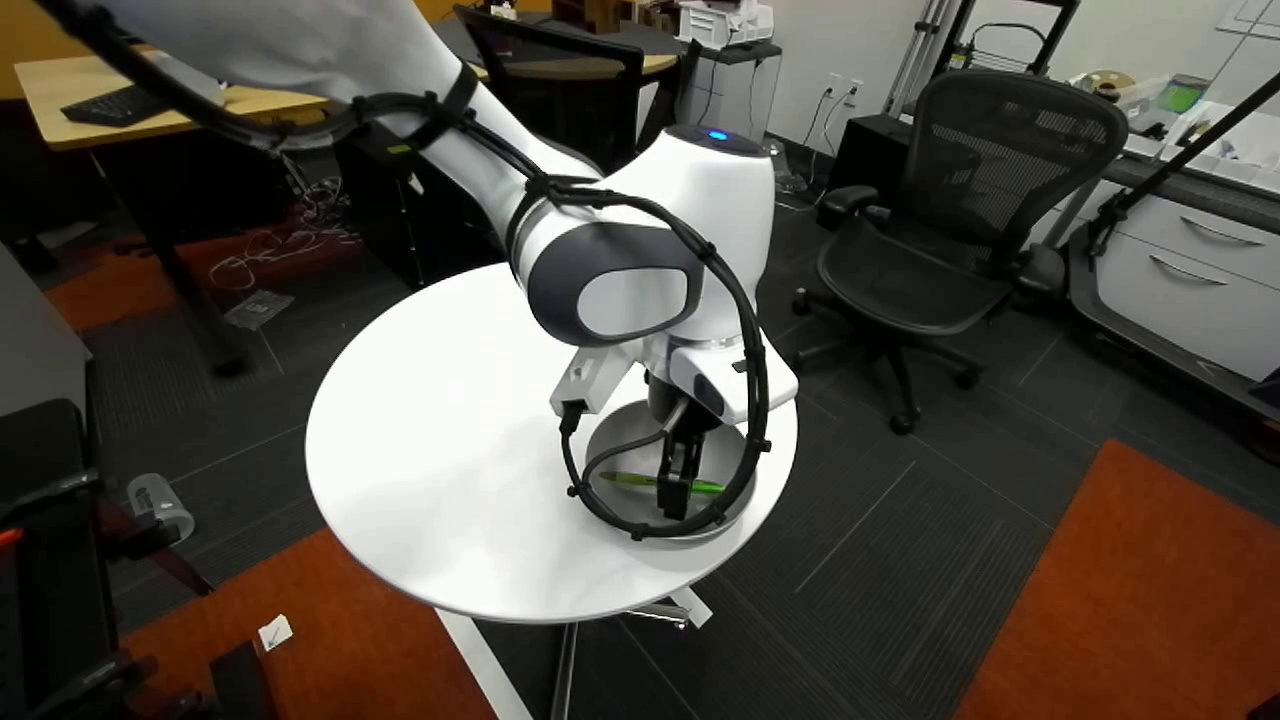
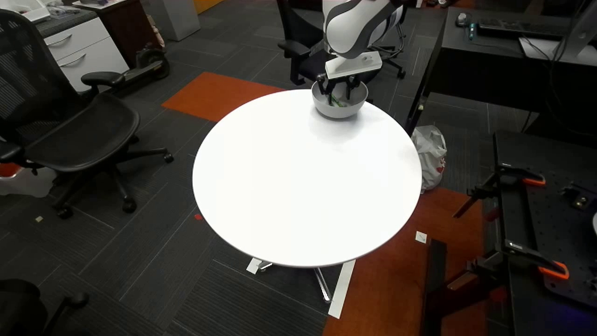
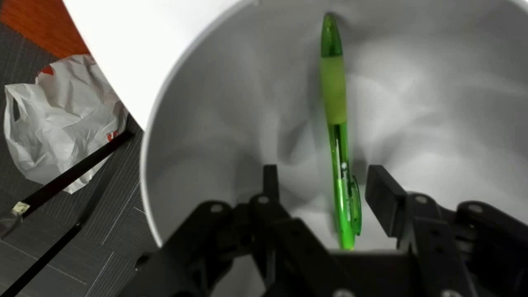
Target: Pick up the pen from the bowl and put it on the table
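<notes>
Tool (image 3: 326, 193) hangs inside the bowl (image 3: 194, 103), fingers (image 3: 385, 200) parted, gap clearly wider than the pen (image 3: 335, 95) is thick. Released: grasps nothing. Pen clear of both fingers in the wrist view, nearer the right one. Cannot tell whether the fingertips touch the bowl floor.

Pen lies in the bowl, clip end between the fingers, remainder reaching out ahead of the tool. Long axis runs almost top to bottom in the wrist view, slightly slanted, roughly square to the line joining the fingertips. Tapered dark green end points away from the tool, toward the bowl wall; clip faces the right finger. In an exterior view the tool (image 1: 675, 492) crosses in front of the pen, green showing on either side.

Bowl sits upright around the tool, near the rim of the round white worktop (image 2: 303, 186), in both exterior views. Black cable (image 1: 757, 375) loops beside the tool, across the front of the bowl. Farther out, left of the tool in the wrist view: crumpled white bag (image 3: 66, 119), past the worktop's edge. Mesh chair (image 1: 1010, 150) well apart from the tool.
</notes>
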You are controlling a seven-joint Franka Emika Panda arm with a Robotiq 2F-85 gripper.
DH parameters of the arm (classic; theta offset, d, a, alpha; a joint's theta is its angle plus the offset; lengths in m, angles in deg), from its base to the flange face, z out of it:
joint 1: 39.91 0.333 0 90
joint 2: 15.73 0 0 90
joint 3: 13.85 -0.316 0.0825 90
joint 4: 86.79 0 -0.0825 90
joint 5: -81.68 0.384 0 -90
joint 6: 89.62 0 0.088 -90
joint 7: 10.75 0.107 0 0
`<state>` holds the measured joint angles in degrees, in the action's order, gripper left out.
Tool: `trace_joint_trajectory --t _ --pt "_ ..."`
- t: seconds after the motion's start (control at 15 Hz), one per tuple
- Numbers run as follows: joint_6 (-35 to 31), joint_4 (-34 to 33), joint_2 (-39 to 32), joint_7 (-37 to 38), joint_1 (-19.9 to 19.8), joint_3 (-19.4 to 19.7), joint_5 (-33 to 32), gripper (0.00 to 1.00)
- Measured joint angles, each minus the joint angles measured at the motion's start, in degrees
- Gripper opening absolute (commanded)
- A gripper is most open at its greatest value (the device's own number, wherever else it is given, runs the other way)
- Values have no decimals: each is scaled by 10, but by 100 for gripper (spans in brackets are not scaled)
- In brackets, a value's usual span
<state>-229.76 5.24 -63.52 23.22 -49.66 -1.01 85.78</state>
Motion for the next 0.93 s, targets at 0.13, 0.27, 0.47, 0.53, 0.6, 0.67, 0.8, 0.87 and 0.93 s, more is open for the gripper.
trace_joint_trajectory --t 0.13,0.27,0.47,0.53,0.6,0.67,0.8,0.87,0.93 --pt "0 -2 -2 0 -1 0 0 12" --pt "0 -3 -2 0 -1 0 1 0" --pt "0 -3 -2 0 -1 0 2 4" --pt "0 -3 -2 0 -1 0 2 4" --pt "0 -3 -2 0 -1 0 2 4" --pt "0 -3 1 0 -1 0 2 4" --pt "-2 0 17 0 4 4 2 4" --pt "-2 4 31 -1 7 7 1 4" --pt "-4 11 48 -1 12 11 -1 4"
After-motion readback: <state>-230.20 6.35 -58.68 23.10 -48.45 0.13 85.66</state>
